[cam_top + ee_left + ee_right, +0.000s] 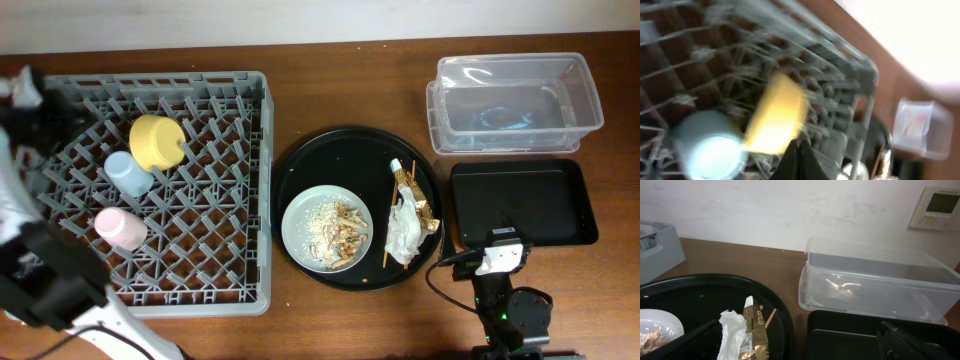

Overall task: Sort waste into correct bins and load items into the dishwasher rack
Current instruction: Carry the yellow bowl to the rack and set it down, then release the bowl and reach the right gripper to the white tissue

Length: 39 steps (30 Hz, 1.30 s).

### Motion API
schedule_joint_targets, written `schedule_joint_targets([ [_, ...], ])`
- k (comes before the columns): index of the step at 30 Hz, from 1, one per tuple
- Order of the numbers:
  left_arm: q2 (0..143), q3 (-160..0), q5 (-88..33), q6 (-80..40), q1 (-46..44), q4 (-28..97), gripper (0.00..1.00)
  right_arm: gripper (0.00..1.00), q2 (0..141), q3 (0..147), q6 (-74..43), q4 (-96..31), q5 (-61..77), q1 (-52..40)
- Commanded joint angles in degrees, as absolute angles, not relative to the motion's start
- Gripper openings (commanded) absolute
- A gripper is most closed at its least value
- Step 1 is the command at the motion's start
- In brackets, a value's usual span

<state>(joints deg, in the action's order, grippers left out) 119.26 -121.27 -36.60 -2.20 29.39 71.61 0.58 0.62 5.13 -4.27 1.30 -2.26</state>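
The grey dishwasher rack (215, 270) holds the yellow bowl (155, 140), light-blue cup (128, 173) and pink cup (120, 228). The pale grey plate (300, 215) with rice and brown scraps (335, 235) sits on a round black tray. So do the gold wrapper (413, 195), white napkin (403, 235) and chopsticks (391, 215). My left gripper (799, 159) is shut and empty over the rack, near the blurred yellow bowl (777, 117) and blue cup (710, 150). My right gripper (800, 347) is open and empty at the near edge of the shallow black tray (520, 200), right of the napkin (732, 332) and wrapper (754, 330).
The clear tub (515, 100) stands behind the shallow black tray, and also shows in the right wrist view (875, 287). The round black tray (300, 165) lies between the rack and the bins. The right arm base (510, 310) is at the table's front edge.
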Motion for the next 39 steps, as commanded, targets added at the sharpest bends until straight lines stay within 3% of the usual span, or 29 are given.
schedule_joint_targets([
  [1, 114.8, -122.5, -19.2, 4.3, 17.4, 76.1, 0.0, 0.99, 0.3, 0.3, 5.4, -4.5, 0.8, -2.6],
  [3, 116.4, -121.4, -8.8, 3.8, 9.5, 78.1, 0.0, 0.99, 0.3, 0.3, 5.4, -4.6, 0.8, -2.6],
  [5, 119.3, -119.7, 4.7, -4.2, 2.7, 78.7, 0.0, 0.99, 0.3, 0.3, 5.4, -4.6, 0.8, -2.6],
  [13, 127.1, -118.7, 18.0, -8.4, 2.2, 75.4, 0.0, 0.99, 0.3, 0.3, 5.4, -4.5, 0.8, -2.6],
  [24, 127.8, -118.7, 18.2, -13.0, 10.9, 64.4, 0.0, 0.99, 0.3, 0.3, 5.4, -4.6, 0.8, -2.6],
  [29, 123.6, -126.7, 15.0, -14.3, 11.4, 69.5, 0.0, 0.99, 0.3, 0.3, 5.4, -4.6, 0.8, -2.6],
  [33, 120.2, -127.4, -0.9, -7.9, 10.9, 69.7, 0.0, 0.99, 0.3, 0.3, 5.4, -4.5, 0.8, -2.6],
  [39, 129.1, -121.9, 1.1, -7.2, 10.9, 69.5, 0.0, 0.99, 0.3, 0.3, 5.4, -4.6, 0.8, -2.6],
])
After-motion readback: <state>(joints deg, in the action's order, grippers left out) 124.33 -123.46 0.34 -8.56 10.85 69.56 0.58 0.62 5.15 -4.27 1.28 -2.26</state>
